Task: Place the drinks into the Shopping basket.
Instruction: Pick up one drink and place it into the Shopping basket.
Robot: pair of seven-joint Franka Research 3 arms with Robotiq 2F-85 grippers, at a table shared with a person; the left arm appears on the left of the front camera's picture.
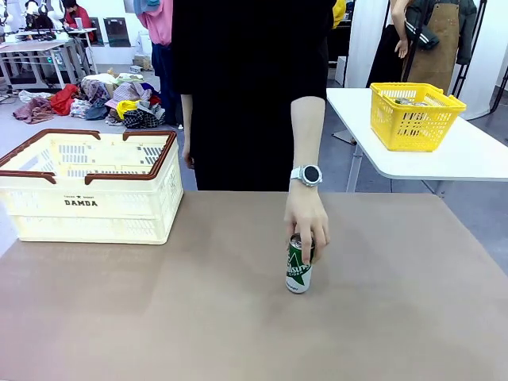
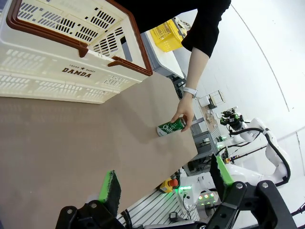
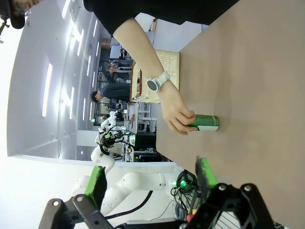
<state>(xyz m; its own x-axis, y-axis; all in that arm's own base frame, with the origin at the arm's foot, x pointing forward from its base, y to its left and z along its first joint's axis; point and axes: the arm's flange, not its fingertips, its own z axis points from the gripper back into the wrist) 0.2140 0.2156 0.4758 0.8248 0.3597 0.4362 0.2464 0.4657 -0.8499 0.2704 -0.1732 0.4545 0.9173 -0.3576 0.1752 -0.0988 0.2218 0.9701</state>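
So the green can [image 1: 299,268] was standing upright on the brown desk [image 1: 238,325], a bit right of the middle. The person's hand [image 1: 306,216] was draped over its top, fingers running down the sides, with a white watch [image 1: 307,175] on that wrist. The cream shopping basket [image 1: 87,208] with the brown rim sat at the far left of the desk, well apart from the can. My left claw [image 2: 163,168] was wide open with nothing in it, and both can and basket were well ahead of it. My right claw [image 3: 150,166] was the same, fingers spread and gripping nothing, with the can out in front. A yellow basket [image 1: 413,119] sat on a separate white desk [image 1: 468,155] behind, off to the right.
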